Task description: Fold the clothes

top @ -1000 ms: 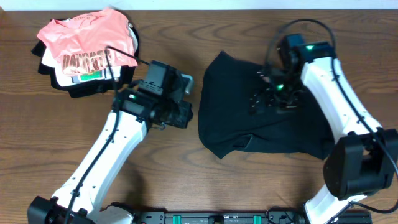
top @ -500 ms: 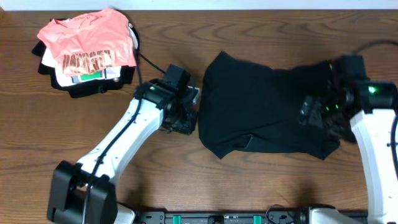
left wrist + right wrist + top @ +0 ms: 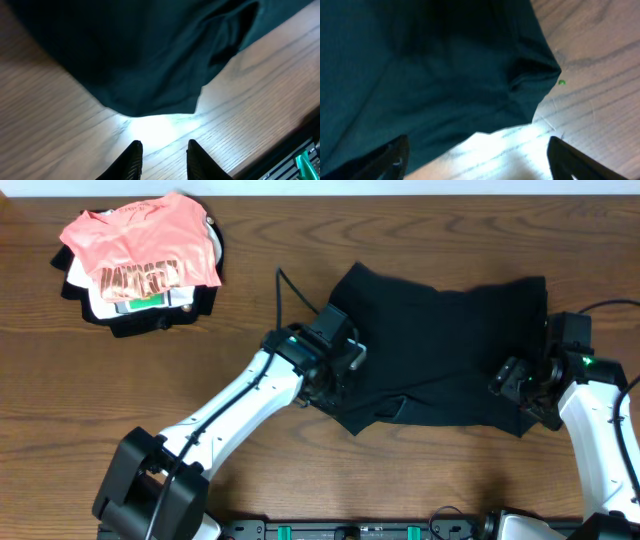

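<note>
Clothes flat on table | left gripper beside hem, jaws apart

Overhead looks straight down on the whole table; each wrist view looks down, close, past its fingers. All share the clothes' edge ahead of the left gripper and right gripper.

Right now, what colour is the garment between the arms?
Plain black garment, no print; clearest overhead.

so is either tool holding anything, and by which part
Nothing held. Left tool sits empty beside the black garment; right tool hangs open over its corner.
</note>
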`<state>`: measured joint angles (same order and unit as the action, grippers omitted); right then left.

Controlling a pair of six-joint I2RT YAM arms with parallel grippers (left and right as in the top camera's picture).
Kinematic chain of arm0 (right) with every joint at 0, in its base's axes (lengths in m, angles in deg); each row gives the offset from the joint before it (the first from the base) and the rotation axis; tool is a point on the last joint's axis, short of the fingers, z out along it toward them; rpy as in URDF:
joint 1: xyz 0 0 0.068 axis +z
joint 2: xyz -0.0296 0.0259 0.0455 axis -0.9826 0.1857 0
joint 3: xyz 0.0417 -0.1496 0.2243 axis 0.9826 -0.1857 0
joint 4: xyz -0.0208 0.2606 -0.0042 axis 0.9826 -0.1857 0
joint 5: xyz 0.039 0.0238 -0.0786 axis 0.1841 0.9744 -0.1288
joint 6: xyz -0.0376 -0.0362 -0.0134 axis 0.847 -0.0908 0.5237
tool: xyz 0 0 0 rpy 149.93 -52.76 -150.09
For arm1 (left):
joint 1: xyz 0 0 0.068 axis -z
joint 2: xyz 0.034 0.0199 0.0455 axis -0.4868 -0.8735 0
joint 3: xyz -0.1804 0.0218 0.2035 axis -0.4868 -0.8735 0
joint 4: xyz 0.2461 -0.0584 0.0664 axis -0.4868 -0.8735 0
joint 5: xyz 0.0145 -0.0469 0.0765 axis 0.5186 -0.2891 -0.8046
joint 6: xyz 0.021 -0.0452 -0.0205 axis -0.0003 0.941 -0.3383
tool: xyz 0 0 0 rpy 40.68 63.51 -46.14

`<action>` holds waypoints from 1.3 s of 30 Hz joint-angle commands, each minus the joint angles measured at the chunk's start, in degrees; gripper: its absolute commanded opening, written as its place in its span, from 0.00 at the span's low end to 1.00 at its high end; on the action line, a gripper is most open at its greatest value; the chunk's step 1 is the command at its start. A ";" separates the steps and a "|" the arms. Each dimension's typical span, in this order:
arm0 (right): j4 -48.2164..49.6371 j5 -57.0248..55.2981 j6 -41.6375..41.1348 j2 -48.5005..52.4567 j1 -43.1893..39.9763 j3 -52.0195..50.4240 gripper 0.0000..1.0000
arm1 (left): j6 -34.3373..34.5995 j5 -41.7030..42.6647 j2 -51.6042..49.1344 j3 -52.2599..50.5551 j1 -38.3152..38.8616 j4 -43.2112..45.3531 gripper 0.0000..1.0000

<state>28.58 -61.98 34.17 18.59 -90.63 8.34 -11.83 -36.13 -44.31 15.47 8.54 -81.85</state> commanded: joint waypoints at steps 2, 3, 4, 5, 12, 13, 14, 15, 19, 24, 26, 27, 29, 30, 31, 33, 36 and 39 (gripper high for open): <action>2.84 0.26 1.57 -0.59 -2.12 -3.19 0.83 | 0.09 -0.11 -1.25 0.09 2.16 1.57 0.30; 3.37 0.26 1.68 -0.59 -2.36 -3.61 0.82 | 1.01 -0.11 -1.64 0.09 2.54 2.14 0.31; 3.87 0.26 1.70 -0.57 -2.67 -4.07 0.82 | 2.29 -0.13 -2.23 0.09 2.86 2.73 0.30; 4.33 0.26 1.70 -0.57 -2.99 -4.55 0.82 | 4.37 -0.13 -2.93 0.09 3.17 3.37 0.30; 6.99 0.24 1.95 -0.57 -4.81 -6.08 0.83 | 28.11 -5.73 -8.13 0.09 3.54 4.04 0.30; 7.34 0.26 2.36 -0.55 -4.98 -6.08 0.83 | 30.32 -6.23 -8.50 0.09 3.50 4.31 0.30; 7.78 0.24 2.71 -0.52 -5.03 -6.10 0.84 | 32.02 -6.40 -8.72 0.09 3.50 4.79 0.30; 8.22 0.26 3.02 -0.46 -5.01 -6.10 0.83 | 33.42 -6.40 -8.81 0.09 3.50 5.46 0.30; 8.55 0.20 3.26 0.26 -5.01 -6.12 0.84 | 37.75 -7.28 -8.81 0.09 3.50 6.62 0.30; 8.50 0.22 3.63 3.06 -5.01 -6.32 0.92 | 42.23 -11.28 -8.81 -0.46 3.43 6.56 0.36; 8.52 0.22 3.58 4.39 -5.01 -6.54 0.98 | 44.11 -12.94 -8.81 -0.94 3.43 6.60 0.42; 8.52 0.24 3.56 5.11 -5.01 -6.60 0.99 | 44.72 -13.55 -8.81 -1.18 3.43 6.80 0.47; 8.50 0.24 3.58 6.40 -5.01 -6.60 0.99 | 45.07 -14.45 -8.81 -1.53 3.37 7.32 0.53; 8.52 0.24 3.58 7.04 -5.01 -6.60 0.99 | 45.22 -14.91 -8.81 -1.55 3.15 7.54 0.55; 8.52 0.24 3.58 7.45 -5.01 -6.60 0.99 | 45.31 -15.21 -8.81 -1.55 2.97 7.69 0.57; 8.48 0.26 3.58 7.93 -5.01 -6.60 0.99 | 45.44 -15.39 -8.81 -1.55 2.49 8.41 0.62; 8.33 0.35 3.58 7.91 -5.01 -6.60 0.99 | 45.44 -15.34 -9.11 -1.55 2.10 9.57 0.66; 8.17 1.38 3.58 7.91 -5.01 -6.60 0.99 | 45.44 -14.80 -9.92 -1.55 2.16 10.82 0.66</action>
<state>36.95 -61.46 37.45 26.29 -95.20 2.12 32.94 -49.90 -52.98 14.18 10.81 -71.62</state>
